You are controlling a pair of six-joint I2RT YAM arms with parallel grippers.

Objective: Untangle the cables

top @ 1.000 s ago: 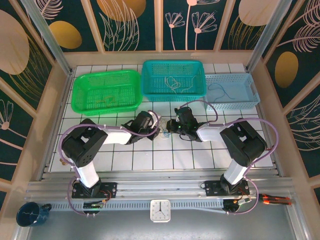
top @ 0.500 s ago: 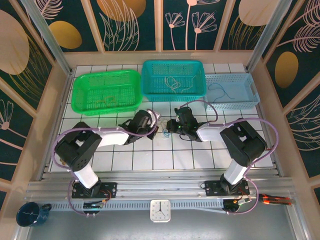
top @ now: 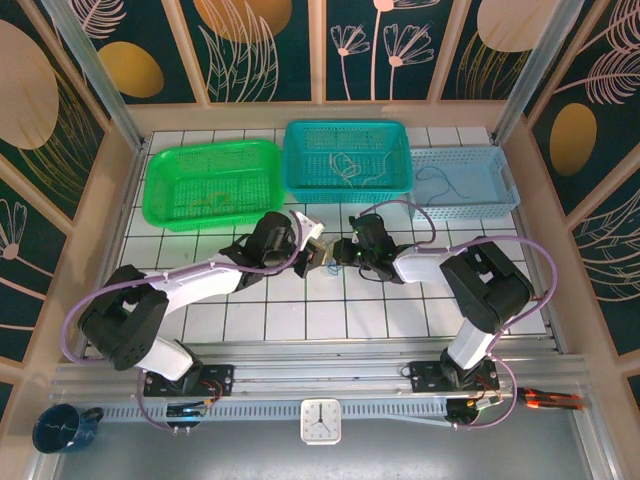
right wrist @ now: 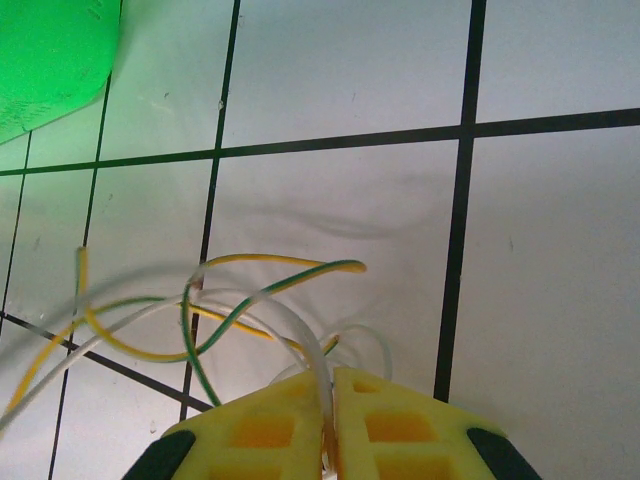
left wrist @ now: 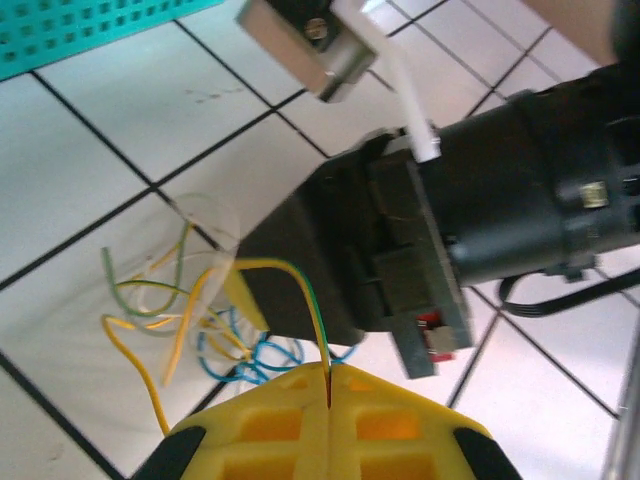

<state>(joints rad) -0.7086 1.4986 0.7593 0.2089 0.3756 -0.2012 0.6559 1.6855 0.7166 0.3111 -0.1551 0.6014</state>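
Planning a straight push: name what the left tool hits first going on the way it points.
Probably the right arm's black wrist housing, right ahead of the left tool, which is shut on a yellow-green cable. Depth is unclear.

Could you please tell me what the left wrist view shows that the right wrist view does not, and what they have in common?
The left wrist view has the light blue wires, the teal basket at its corner, the right arm in black, and the left gripper shut on a yellow-green wire. The right wrist view has the green basket at its corner and the right gripper slightly open around a white wire. Both show yellow-green wiring looping over the white tiled table.
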